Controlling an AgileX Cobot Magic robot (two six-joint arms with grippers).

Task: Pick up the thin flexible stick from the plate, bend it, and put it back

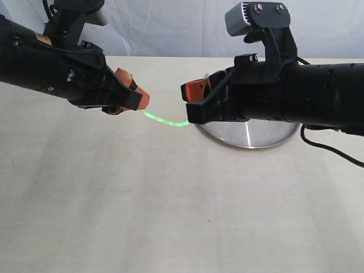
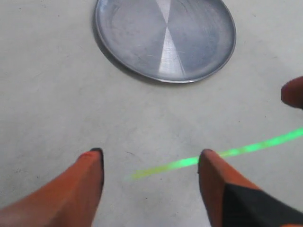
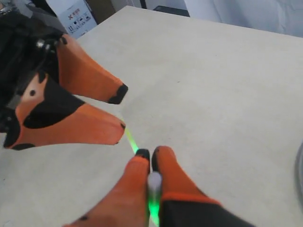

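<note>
The thin flexible stick [image 1: 165, 121] glows green and hangs in a shallow sag above the table, between the two grippers. My right gripper [image 3: 151, 153] is shut on one end, and the pale tip pokes out behind its fingers. In the exterior view that gripper [image 1: 192, 105] hovers by the left rim of the silver plate [image 1: 256, 136]. My left gripper [image 2: 149, 158] is open. The stick [image 2: 180, 164] passes one finger [image 2: 210, 165] and ends free in the gap. The plate [image 2: 142, 33] carries nothing. The left gripper [image 3: 122, 112] faces the right one closely.
The pale table [image 1: 170, 216] stretches wide in front of the arms. A black cable [image 1: 335, 151] trails from the right arm. A white box [image 3: 75, 14] and dark items stand beyond the table's far edge. A white backdrop hangs behind.
</note>
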